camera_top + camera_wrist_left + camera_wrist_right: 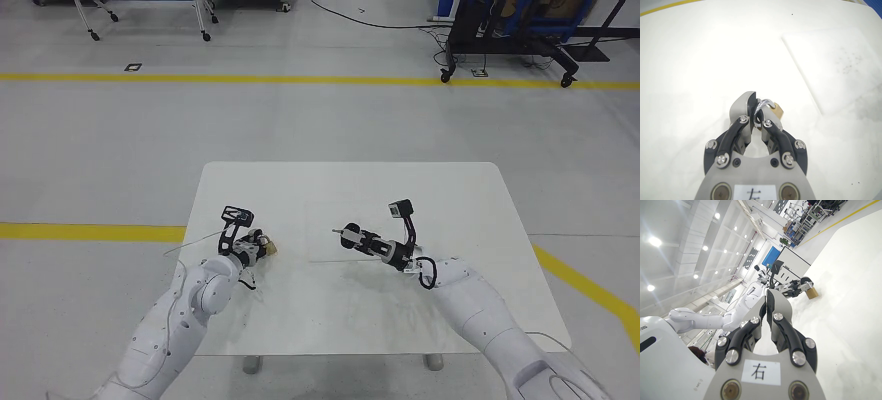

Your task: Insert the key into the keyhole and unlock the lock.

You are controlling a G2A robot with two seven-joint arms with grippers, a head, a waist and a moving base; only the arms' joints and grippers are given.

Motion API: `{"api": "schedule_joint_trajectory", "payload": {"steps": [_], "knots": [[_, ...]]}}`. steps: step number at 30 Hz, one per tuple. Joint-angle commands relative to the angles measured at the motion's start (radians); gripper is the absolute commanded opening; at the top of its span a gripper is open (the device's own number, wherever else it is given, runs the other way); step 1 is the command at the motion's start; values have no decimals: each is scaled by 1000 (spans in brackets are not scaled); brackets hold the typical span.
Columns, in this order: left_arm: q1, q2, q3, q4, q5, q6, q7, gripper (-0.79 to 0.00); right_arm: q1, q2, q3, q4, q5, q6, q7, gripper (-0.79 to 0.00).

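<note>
two grippers over the table [400, 190]: left gripper [758, 111] near its left edge grasping the lock [779, 110] by its shackle [763, 103], right gripper [766, 298] mid-table clenched (holding anything? cannot tell).

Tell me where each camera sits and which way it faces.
Top view: overhead, looking down at the table; left claw and right claw show.
Left wrist view: on the left wrist, facing the table past its claw, shut on the padlock.
Right wrist view: on the right wrist, looking across the table past its shut claw toward the left claw.
Shared: all three show the padlock.
</note>
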Motion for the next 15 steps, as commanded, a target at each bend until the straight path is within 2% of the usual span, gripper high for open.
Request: {"api": "schedule_joint_trajectory", "payload": {"steps": [1, 5, 11, 15], "knots": [[-1, -2, -1, 1, -3, -1, 6, -785, 0, 0, 0, 0, 0, 0, 0, -785], [2, -3, -14, -1, -29, -29, 9, -785, 0, 0, 0, 0, 0, 0, 0, -785], [18, 1, -70, -18, -167, -143, 14, -785, 0, 0, 0, 0, 0, 0, 0, -785], [18, 1, -70, -18, -167, -143, 14, -785, 0, 0, 0, 0, 0, 0, 0, -785]]}}
